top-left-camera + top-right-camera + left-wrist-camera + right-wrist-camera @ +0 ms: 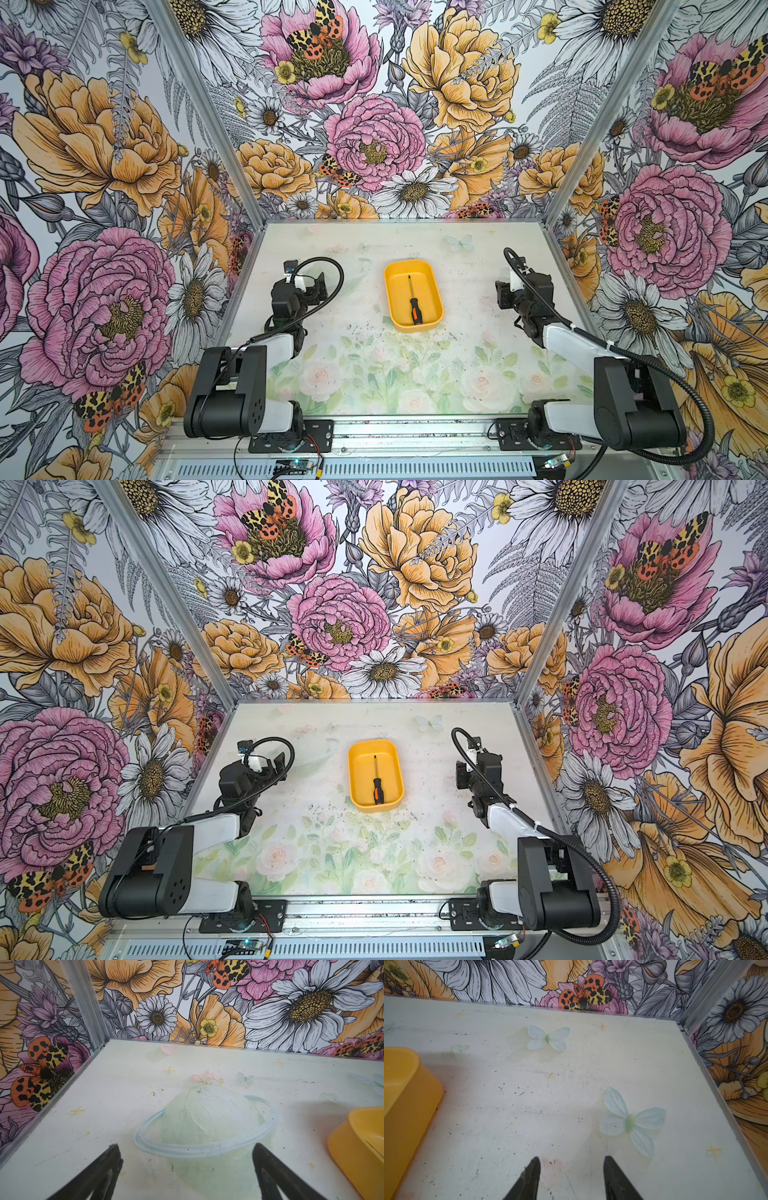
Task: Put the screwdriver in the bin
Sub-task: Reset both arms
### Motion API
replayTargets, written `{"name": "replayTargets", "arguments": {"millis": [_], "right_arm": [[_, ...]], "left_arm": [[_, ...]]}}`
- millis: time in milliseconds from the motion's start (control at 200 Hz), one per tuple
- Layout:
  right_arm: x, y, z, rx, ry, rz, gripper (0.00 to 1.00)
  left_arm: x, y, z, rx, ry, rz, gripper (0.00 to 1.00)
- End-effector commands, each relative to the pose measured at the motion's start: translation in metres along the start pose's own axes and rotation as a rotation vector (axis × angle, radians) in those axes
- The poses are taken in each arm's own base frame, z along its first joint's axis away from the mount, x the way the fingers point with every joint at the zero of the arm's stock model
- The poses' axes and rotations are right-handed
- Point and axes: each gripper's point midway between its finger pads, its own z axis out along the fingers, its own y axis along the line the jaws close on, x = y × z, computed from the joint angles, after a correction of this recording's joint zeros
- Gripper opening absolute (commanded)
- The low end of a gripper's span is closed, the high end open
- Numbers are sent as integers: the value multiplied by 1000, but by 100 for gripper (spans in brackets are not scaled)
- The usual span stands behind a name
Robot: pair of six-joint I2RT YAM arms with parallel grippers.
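Lying inside one yellow bin [432,286] near the middle of the table [365,374] was one screwdriver [414,305]. Both pincers held nothing: the left pincer [186,1152] gaped wide, the right pincer [571,1164] stood narrower, each well apart from the bin.

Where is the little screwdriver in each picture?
Top view: the small black-handled screwdriver with orange cap lies inside the shallow yellow plastic bin, mid-table.
Other top view: same spot, inside the bin.
Left wrist: not visible; only the bin's corner.
Right wrist: not visible; only the bin's wall.
Shared landmark: the yellow bin.
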Motion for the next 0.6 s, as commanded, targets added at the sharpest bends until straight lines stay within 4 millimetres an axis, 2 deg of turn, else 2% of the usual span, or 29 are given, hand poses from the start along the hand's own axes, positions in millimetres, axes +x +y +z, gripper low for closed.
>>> {"name": "replayTargets", "arguments": {"millis": [0,325,596], "right_arm": [[-12,-7,7,27,-58,22,50],[-16,-19,16,81,-94,28,50],[-19,-25,15,111,-114,40,50]], "left_arm": [[-11,5,4,-15,-59,16,99],[4,5,13,-13,-55,21,99],[5,5,14,-11,-53,21,99]]}}
